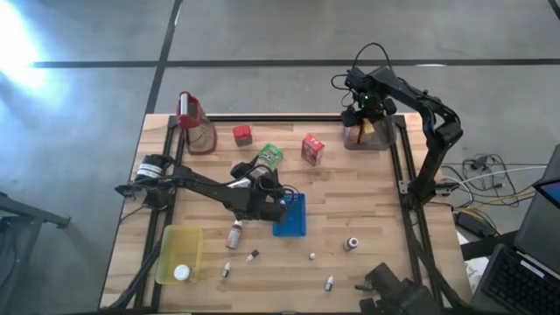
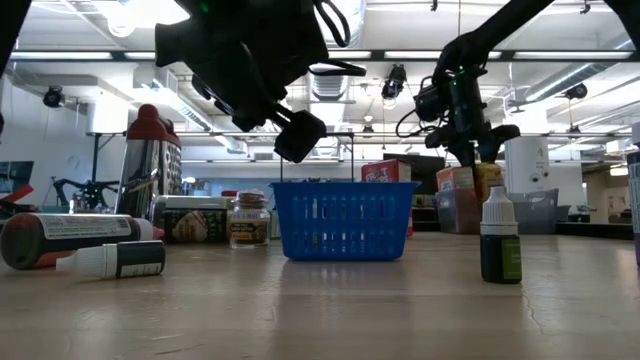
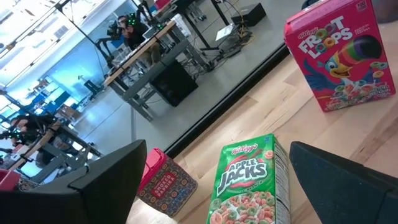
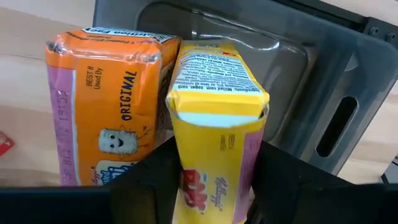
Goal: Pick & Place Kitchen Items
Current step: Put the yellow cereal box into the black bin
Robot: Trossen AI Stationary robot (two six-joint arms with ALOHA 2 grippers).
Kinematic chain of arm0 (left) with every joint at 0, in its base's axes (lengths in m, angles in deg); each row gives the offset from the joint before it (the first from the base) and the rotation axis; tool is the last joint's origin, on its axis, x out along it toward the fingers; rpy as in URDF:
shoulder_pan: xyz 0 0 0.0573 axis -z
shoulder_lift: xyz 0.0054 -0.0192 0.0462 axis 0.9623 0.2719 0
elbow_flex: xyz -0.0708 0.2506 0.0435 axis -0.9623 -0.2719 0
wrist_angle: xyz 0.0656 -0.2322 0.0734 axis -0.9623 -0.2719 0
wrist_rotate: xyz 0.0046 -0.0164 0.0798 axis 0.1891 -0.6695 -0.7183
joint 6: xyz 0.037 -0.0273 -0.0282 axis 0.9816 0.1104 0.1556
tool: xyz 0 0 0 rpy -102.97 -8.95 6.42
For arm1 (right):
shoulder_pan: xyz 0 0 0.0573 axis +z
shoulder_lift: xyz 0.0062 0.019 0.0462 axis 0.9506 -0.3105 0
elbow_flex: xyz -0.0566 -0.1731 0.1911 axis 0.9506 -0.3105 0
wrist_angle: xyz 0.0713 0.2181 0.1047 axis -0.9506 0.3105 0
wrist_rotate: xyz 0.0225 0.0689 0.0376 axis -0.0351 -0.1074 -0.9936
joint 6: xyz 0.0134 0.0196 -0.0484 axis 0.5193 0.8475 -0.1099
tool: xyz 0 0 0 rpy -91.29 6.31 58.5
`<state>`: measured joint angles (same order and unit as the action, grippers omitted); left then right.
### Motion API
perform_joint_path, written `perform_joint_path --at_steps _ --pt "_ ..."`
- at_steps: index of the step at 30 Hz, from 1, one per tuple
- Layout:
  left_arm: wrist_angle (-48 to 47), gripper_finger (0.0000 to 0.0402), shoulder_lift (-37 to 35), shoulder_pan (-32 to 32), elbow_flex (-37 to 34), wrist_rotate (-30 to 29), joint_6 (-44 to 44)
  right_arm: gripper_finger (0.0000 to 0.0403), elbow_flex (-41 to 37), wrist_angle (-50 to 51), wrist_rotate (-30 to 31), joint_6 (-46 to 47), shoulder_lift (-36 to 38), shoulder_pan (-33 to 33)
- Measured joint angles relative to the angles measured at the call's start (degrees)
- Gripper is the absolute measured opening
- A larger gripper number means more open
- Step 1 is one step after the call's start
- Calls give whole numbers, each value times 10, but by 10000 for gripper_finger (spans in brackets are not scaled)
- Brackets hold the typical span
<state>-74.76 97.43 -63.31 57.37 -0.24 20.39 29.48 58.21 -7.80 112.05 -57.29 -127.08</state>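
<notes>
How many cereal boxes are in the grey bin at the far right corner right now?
2: an orange box and a yellow box, side by side and upright in the grey bin. The right tool flanks the yellow one. Others may be hidden behind them.

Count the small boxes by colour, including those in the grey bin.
Red: 2, the Froot Loops box and a small red box
Green: 1, the Apple Jacks box
Orange: 1, the orange carton
Yellow: 1, the yellow carton
Total: 5

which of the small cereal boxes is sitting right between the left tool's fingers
The green Apple Jacks cereal box, framed between the left tool and its open dark fingers. The red Froot Loops box stands farther off, and the small red patterned carton sits beside one finger.
</notes>
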Motion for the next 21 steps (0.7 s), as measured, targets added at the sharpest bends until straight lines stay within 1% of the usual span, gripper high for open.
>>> perform_joint_path --at_steps 12,21 --pt "0 400 0 -2 0 0 1 232 0 2 0 -2 1 0" --pt "0 400 0 -5 0 0 1 258 0 2 0 -12 22 0"
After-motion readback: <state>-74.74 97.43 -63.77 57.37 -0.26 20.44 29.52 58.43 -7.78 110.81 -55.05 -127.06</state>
